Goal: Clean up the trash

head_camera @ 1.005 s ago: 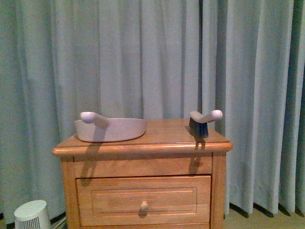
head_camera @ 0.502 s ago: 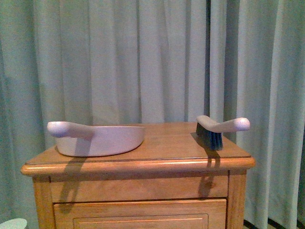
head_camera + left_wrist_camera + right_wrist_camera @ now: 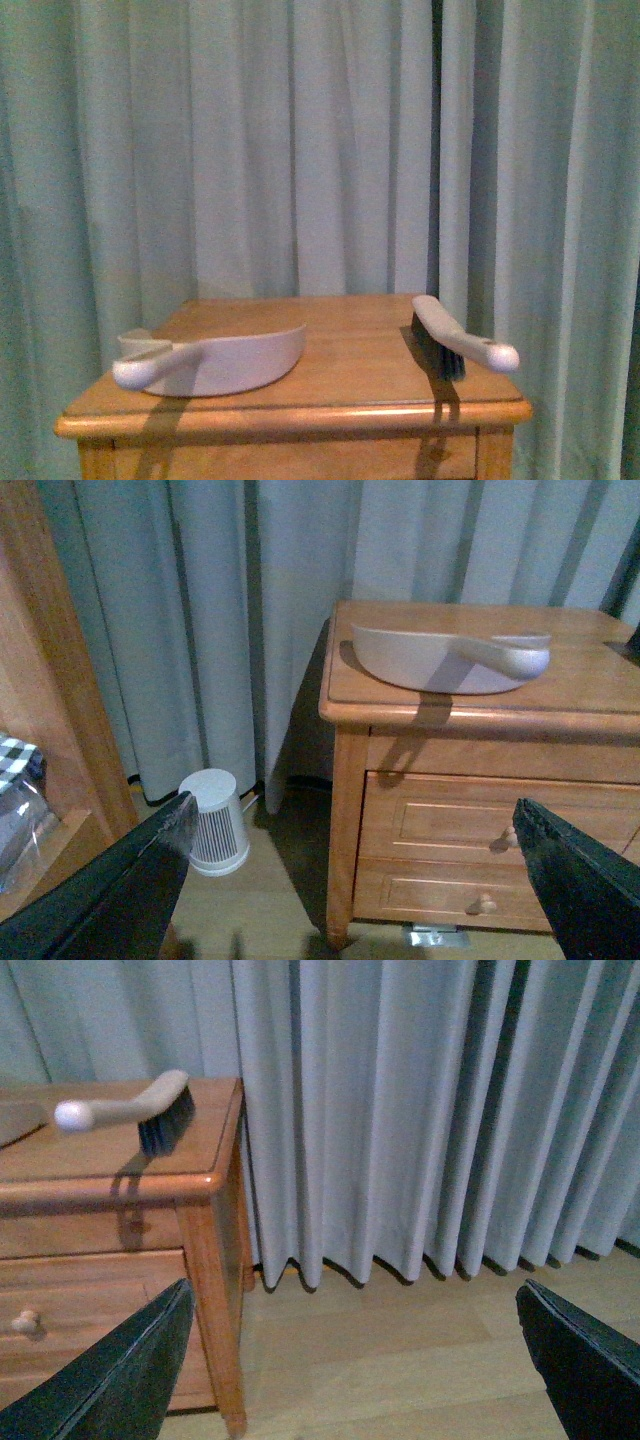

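A dustpan point(image 3: 225, 362) and brush point(image 3: 452, 340) sit well apart — both on the nightstand point(image 3: 340, 400).

1. The black, two-fingered left tool point(image 3: 352, 815) shows in the left wrist view only as a pair of dark fingers point(image 3: 130, 885). Each is a flat wedge, broad at the base and narrowing to a blunt tip.
2. Their surface is matte and near-black with a faint blue-green cast, and a thin paler line runs along the upper edge.
3. The black, two-fingered right tool point(image 3: 355, 1295) looks alike in the right wrist view, with two dark, tapered, smooth fingers point(image 3: 585, 1360) with straight edges.
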### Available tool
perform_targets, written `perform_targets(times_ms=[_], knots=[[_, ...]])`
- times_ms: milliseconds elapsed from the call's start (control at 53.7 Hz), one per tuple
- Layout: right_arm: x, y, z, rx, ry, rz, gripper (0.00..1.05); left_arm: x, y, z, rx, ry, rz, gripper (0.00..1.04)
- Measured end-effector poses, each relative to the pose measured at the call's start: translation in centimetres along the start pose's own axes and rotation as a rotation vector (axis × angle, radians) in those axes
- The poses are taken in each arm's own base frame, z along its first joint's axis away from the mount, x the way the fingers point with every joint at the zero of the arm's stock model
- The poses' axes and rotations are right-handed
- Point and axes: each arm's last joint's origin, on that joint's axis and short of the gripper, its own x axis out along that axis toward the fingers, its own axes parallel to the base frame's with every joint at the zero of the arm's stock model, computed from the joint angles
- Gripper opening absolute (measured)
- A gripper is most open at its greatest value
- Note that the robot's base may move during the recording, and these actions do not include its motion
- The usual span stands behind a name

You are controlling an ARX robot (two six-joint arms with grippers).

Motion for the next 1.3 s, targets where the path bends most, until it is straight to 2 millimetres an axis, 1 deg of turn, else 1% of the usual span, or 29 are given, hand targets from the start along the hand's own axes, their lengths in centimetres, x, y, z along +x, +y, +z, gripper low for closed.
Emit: perform_targets(times_ms=[149, 167, 223, 261, 335, 391, 409, 447, 465, 540, 577, 651, 726, 800, 912, 1098, 1210, 1303], knots=[[0.0, 0.0, 0.0, 0.000, 0.000, 0.000, 0.97, 0.0, 0.0, 0.0, 0.000, 0.000, 0.000, 0.97], [0.0, 0.0, 0.0, 0.000, 0.000, 0.000, 0.97, 0.0, 0.0, -0.1, -0.010, 0.016, -0.005, 0.97], [0.0, 0.0, 0.0, 0.000, 0.000, 0.000, 0.97, 0.2, 0.0, -0.2, -0.051, 0.146, -0.013, 0.97], [0.0, 0.0, 0.0, 0.000, 0.000, 0.000, 0.97, 0.8, -0.1, -0.2, -0.061, 0.218, -0.013, 0.97], [0.0, 0.0, 0.0, 0.000, 0.000, 0.000, 0.97, 2.3, -0.7, 1.0, -0.037, 0.261, -0.050, 0.97], [0.0, 0.0, 0.0, 0.000, 0.000, 0.000, 0.97, 4.1, -1.4, 3.1, -0.006, 0.269, -0.083, 0.97], [0.0, 0.0, 0.0, 0.000, 0.000, 0.000, 0.97, 5.0, -1.8, 4.0, 0.002, 0.282, -0.099, 0.97], [0.0, 0.0, 0.0, 0.000, 0.000, 0.000, 0.97, 6.2, -2.3, 5.2, 0.020, 0.302, -0.112, 0.97], [0.0, 0.0, 0.0, 0.000, 0.000, 0.000, 0.97, 7.2, -2.9, 6.0, 0.038, 0.315, -0.119, 0.97], [0.0, 0.0, 0.0, 0.000, 0.000, 0.000, 0.97, 9.9, -4.6, 8.1, 0.095, 0.343, -0.133, 0.97], [0.0, 0.0, 0.0, 0.000, 0.000, 0.000, 0.97, 11.9, -6.1, 9.4, 0.140, 0.366, -0.140, 0.97], [0.0, 0.0, 0.0, 0.000, 0.000, 0.000, 0.97, 14.3, -8.3, 10.8, 0.191, 0.391, -0.163, 0.97], [0.0, 0.0, 0.0, 0.000, 0.000, 0.000, 0.97, 16.4, -10.4, 11.7, 0.241, 0.418, -0.173, 0.97], [0.0, 0.0, 0.0, 0.000, 0.000, 0.000, 0.97, 18.2, -12.1, 12.0, 0.272, 0.447, -0.157, 0.97], [0.0, 0.0, 0.0, 0.000, 0.000, 0.000, 0.97, 20.4, -13.6, 11.6, 0.301, 0.506, -0.118, 0.97], [0.0, 0.0, 0.0, 0.000, 0.000, 0.000, 0.97, 23.0, -14.9, 9.8, 0.364, 0.595, -0.061, 0.97], [0.0, 0.0, 0.0, 0.000, 0.000, 0.000, 0.97, 24.2, -15.4, 9.0, 0.380, 0.646, -0.052, 0.97], [0.0, 0.0, 0.0, 0.000, 0.000, 0.000, 0.97, 24.7, -15.7, 8.8, 0.361, 0.680, -0.056, 0.97]])
